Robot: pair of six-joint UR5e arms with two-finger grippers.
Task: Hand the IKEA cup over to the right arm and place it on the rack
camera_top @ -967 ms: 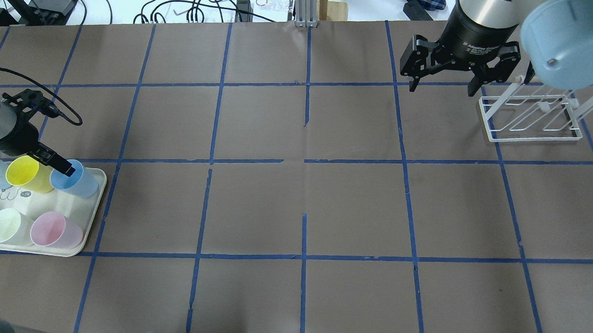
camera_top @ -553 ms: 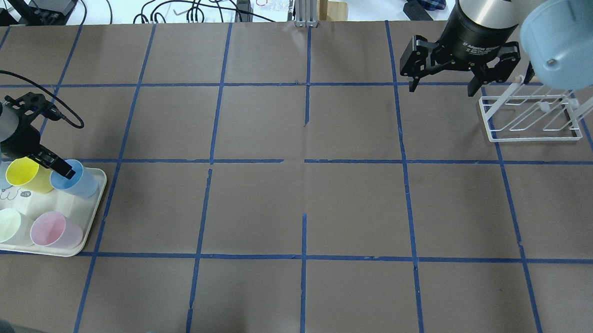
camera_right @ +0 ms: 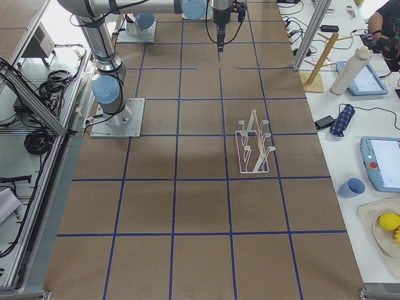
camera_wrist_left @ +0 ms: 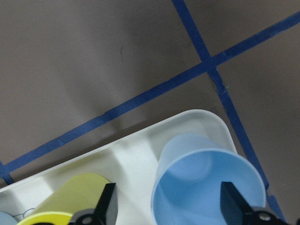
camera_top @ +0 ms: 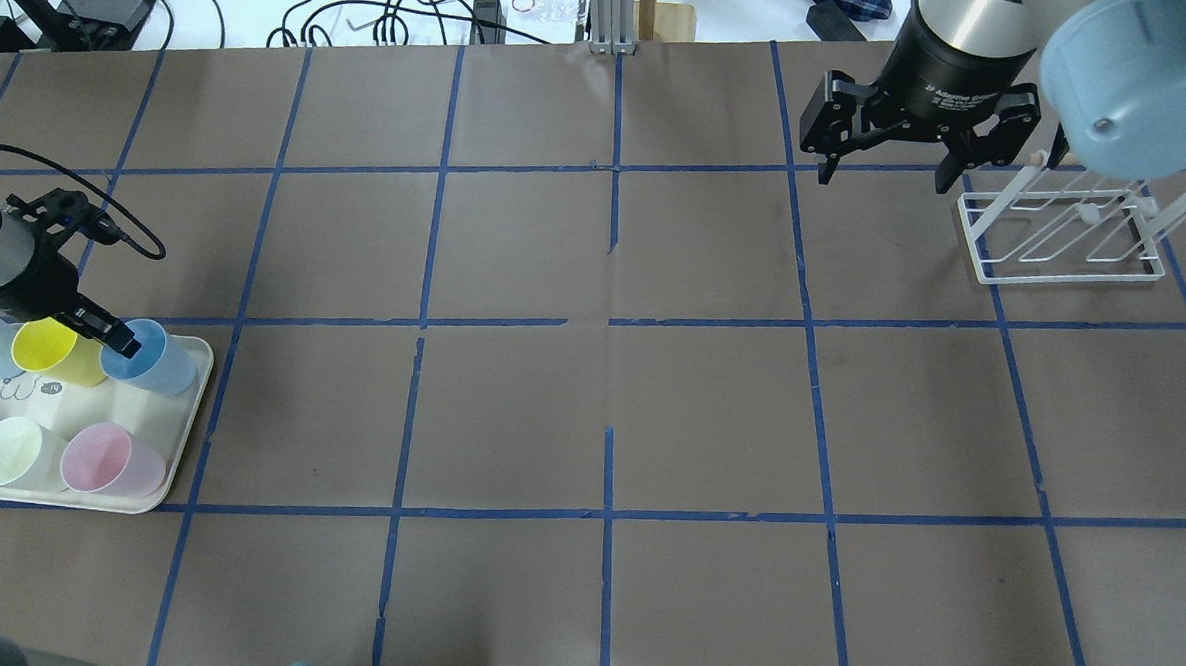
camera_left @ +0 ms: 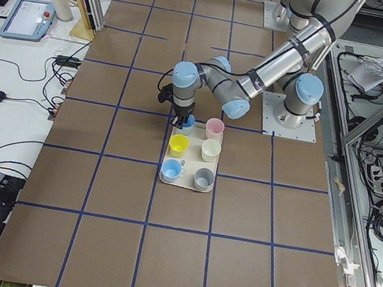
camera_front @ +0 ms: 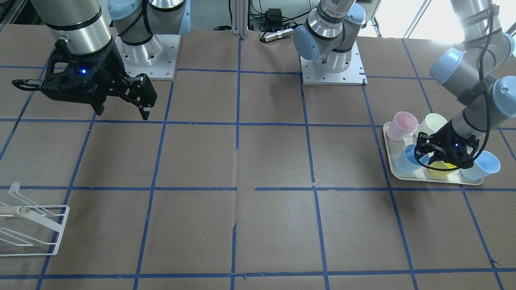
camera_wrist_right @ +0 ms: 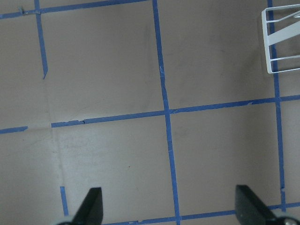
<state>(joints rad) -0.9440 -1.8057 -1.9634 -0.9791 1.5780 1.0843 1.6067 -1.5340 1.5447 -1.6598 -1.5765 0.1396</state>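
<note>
Brown table (camera_top: 710, 408), blue tape grid (camera_top: 617, 124), cluttered white benches (camera_right: 381, 119)

The left claw (camera_top: 110, 334) has seemingly sunk slightly lower astride the IKEA cup's (camera_top: 163, 364) rim.

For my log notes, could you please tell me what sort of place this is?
Likely a robotics lab: the left arm and right arm bolted to a tape-gridded table, a touchscreen pendant alongside.
</note>
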